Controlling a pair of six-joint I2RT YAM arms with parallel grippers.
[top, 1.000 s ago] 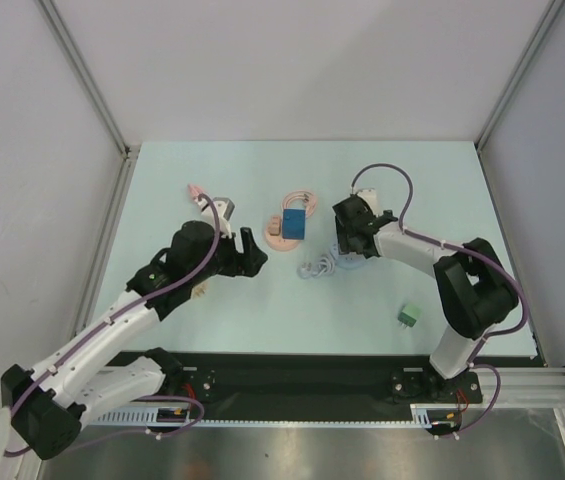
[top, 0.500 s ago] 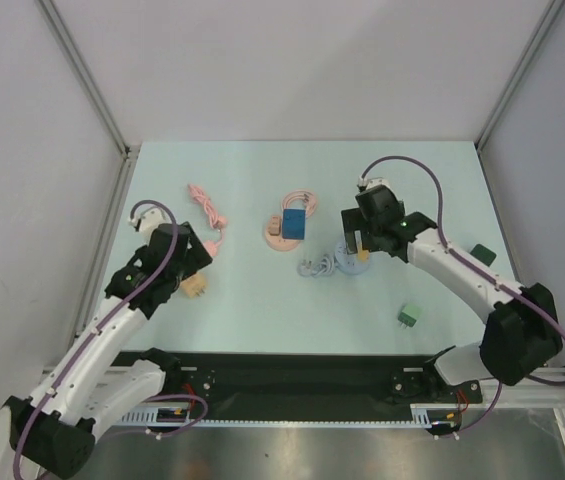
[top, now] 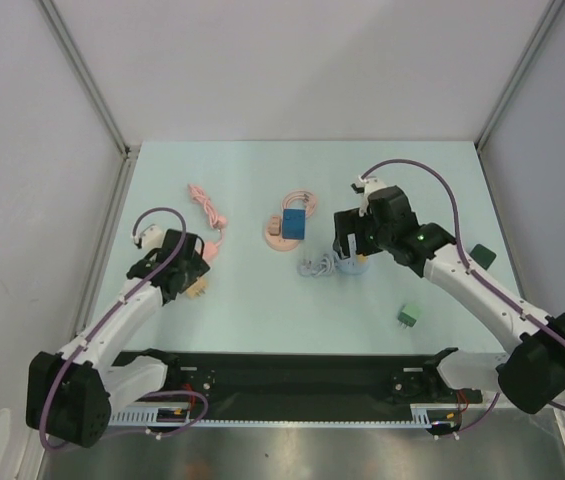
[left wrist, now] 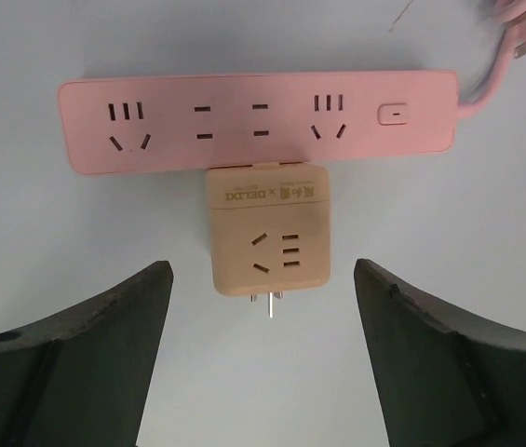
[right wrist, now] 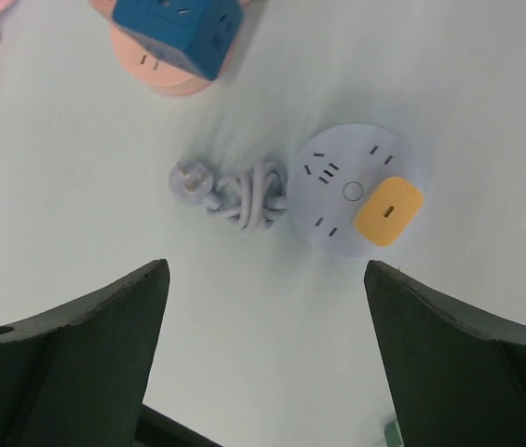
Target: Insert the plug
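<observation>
On my left, the pincer hangs wide open over the tan plug, which lies flat on the surface between the fingers, its far edge touching the pink power strip. My right pincer gapes open too, above the round socket.

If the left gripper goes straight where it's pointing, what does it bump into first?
Most likely the tan adapter cube, which sits centered under the open left gripper. The pink power strip lies just beyond it. How far off the cube is, the wrist view doesn't show.
</observation>
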